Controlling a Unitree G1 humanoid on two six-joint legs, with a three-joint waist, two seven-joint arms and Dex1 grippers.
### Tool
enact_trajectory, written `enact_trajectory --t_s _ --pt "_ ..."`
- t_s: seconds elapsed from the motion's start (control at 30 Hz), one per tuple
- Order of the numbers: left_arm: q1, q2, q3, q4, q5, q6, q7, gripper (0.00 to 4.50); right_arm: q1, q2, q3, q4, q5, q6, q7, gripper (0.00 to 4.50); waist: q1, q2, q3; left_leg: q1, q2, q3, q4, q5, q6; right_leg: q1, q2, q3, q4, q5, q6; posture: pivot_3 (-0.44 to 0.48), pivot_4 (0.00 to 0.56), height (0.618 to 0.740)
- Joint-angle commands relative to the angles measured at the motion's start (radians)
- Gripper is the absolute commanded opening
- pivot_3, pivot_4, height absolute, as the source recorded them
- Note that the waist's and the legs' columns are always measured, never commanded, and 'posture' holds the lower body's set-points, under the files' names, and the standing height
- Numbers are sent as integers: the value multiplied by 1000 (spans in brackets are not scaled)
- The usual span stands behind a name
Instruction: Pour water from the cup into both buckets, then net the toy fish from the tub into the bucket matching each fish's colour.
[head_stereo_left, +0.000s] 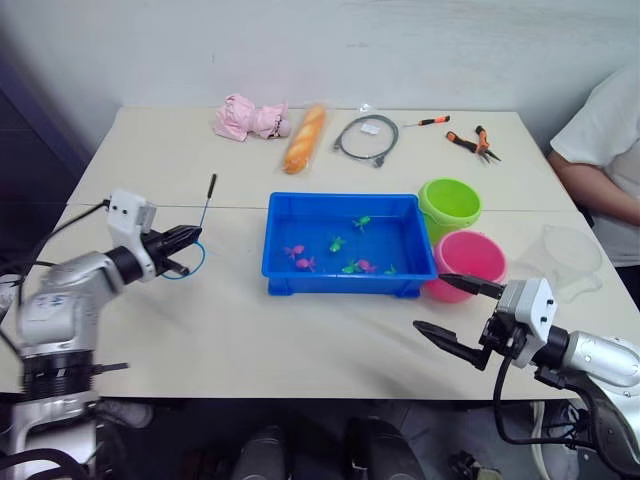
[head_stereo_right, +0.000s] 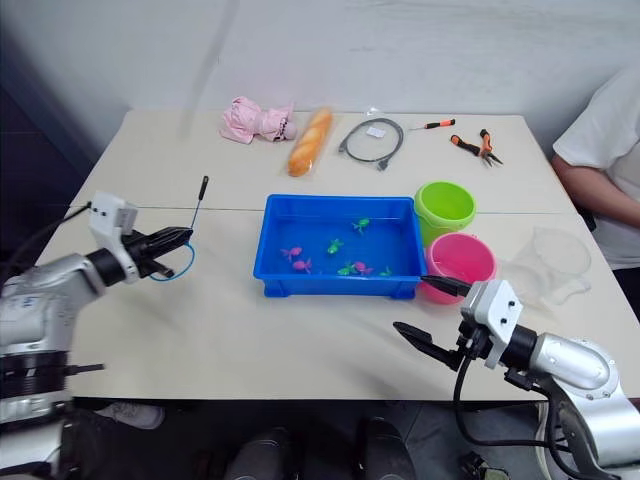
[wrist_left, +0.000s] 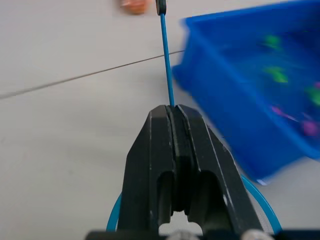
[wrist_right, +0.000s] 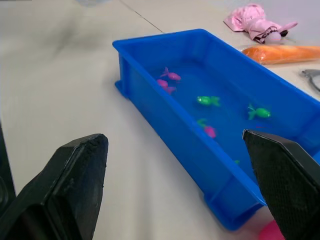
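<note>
The blue tub (head_stereo_left: 340, 198) sits mid-table holding several tiny fish (head_stereo_left: 337, 243), some green and some pink. Just right of it stand the lime green bucket (head_stereo_left: 450, 205) and the pink bucket (head_stereo_left: 470, 258). The clear cup (head_stereo_left: 570, 255) rests further right. My left gripper (head_stereo_left: 190, 238), left of the tub, is shut on the net (head_stereo_left: 205, 205): its thin handle (wrist_left: 167, 75) runs out from between the fingers and its light blue hoop (head_stereo_left: 188, 264) hangs under them above the table. My right gripper (head_stereo_left: 432, 302) hovers open in front of the pink bucket, holding nothing.
Along the table's far side lie a pink soft toy (head_stereo_left: 250, 118), a bread loaf (head_stereo_left: 305, 138), a grey coiled cable (head_stereo_left: 366, 137), a screwdriver (head_stereo_left: 428, 121) and pliers (head_stereo_left: 472, 142). A person in a white shirt (head_stereo_left: 610, 140) sits at the right edge.
</note>
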Motion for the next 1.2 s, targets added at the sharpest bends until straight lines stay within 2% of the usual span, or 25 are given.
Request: enact_trajectory --t_s 0.03,0.1,0.2,0.33,0.4,0.47,0.67,0.87,1.2 --pt "-27 93 -106 -137 -38 -75 -261 14 -121 -54 43 -90 126 191 -15 4500 -1 1 0 -1 0 0 0 0 0 0 0 0 0 0 0 0 150 738" --pt "-48 102 -153 -164 -35 -84 -301 14 -161 -77 64 -93 149 270 -19 4500 10 1 0 -1 0 -1 0 0 0 -1 -1 0 0 -1 -1 0 150 738" --pt "-96 127 -345 -262 52 -124 -411 14 -244 -102 125 -92 195 407 -23 4500 13 1 0 -2 0 -2 -2 -1 2 -1 -1 -1 -3 -1 -2 0 150 738" --pt "-157 39 -442 -278 78 -140 -391 14 -347 -58 182 -86 227 518 -75 4500 7 1 0 -9 -1 -2 0 -1 4 -7 -1 -1 -2 -1 -1 0 150 738" --pt "-181 15 -491 -280 102 -147 -407 14 -397 -34 214 -84 230 560 -91 4500 4 1 0 -19 -1 -2 6 -1 5 -15 -1 -2 2 0 -1 0 150 738" --pt "-214 -23 -546 -265 139 -171 -410 14 -462 18 243 -77 284 637 -123 4500 0 1 0 -19 -1 -1 7 0 5 -15 0 -2 3 0 0 0 150 738" --pt "-246 -77 -546 -221 143 -179 -399 14 -537 82 237 -66 371 770 -185 4500 1 1 1 -20 -1 0 10 1 8 -14 0 -1 2 2 4 0 150 738" --pt "-234 -87 -541 -223 136 -171 -401 14 -567 62 238 -73 403 850 -186 4500 1 1 0 -20 -1 0 10 1 9 -14 0 -1 3 3 5 0 150 738" --pt "-220 -92 -523 -232 110 -161 -414 14 -492 30 211 -55 361 805 -150 4500 2 1 1 -20 -2 0 10 1 9 -13 0 -1 3 3 5 0 150 738"
